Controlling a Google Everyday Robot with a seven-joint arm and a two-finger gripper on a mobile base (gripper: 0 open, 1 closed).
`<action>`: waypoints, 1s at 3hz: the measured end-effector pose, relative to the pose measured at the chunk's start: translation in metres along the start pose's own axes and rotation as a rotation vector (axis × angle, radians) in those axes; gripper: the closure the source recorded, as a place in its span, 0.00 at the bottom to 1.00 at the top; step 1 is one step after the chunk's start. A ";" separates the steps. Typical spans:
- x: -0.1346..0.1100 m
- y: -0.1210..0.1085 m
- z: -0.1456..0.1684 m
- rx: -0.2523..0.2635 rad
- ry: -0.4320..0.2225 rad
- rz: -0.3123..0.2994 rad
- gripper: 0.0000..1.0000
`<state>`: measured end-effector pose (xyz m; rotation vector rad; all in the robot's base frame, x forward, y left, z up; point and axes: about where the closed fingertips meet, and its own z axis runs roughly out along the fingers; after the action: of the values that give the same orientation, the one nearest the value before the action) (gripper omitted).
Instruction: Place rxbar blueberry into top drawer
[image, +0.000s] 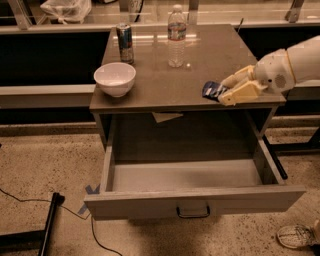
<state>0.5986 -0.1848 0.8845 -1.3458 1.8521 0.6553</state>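
The rxbar blueberry (212, 90), a small dark blue wrapper with white markings, is at the front right of the table top, just over its edge. My gripper (223, 92) reaches in from the right and is shut on the bar, with its cream fingers (242, 91) above and below it. The top drawer (192, 197) is pulled fully open below the table top. Its grey inside is bare, and the dark loop handle (193, 211) shows on its front panel.
A white bowl (115, 78) stands at the front left of the table top (165, 87). A blue-and-silver can (124, 42) and a clear water bottle (176, 36) stand at the back. A paper scrap (167, 116) hangs under the top. A cable and black stand lie on the floor at left.
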 end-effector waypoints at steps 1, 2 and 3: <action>0.023 0.038 -0.001 -0.018 0.045 0.022 1.00; 0.054 0.056 0.018 -0.038 0.076 0.024 1.00; 0.058 0.059 0.022 -0.047 0.080 0.027 1.00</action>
<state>0.5385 -0.1821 0.8237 -1.3978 1.9325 0.6721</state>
